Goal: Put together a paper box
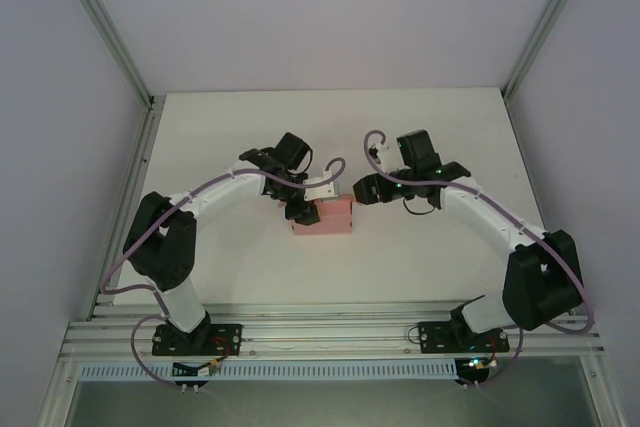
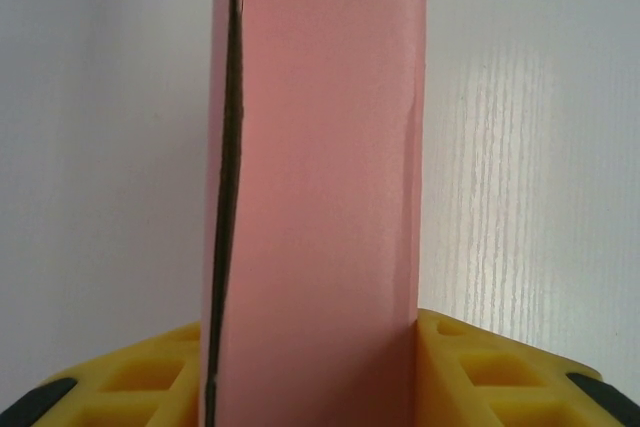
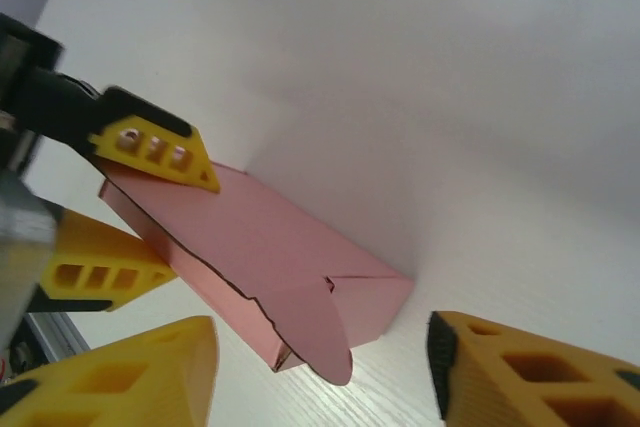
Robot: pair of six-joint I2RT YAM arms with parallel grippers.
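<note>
I read the paper box [image 1: 322, 217] at the table's [image 1: 420, 137] middle, long axis parallel to the near edge. My left gripper [image 1: 300, 209] pinches its left end. The right gripper [image 1: 362, 190], spread and empty, faces the untucked flap [image 3: 315, 332].

Lab robot cell: white table [image 1: 250, 277], aluminium frame rails [image 1: 330, 339], plain walls [image 1: 320, 7].

Seen from above, your left gripper [image 1: 300, 209] covers the left end of the paper box [image 1: 325, 217] (the grip itself is too small to read). At the left wrist, the bottom edge crops the box's near end and both yellow fingers [image 2: 480, 377].
</note>
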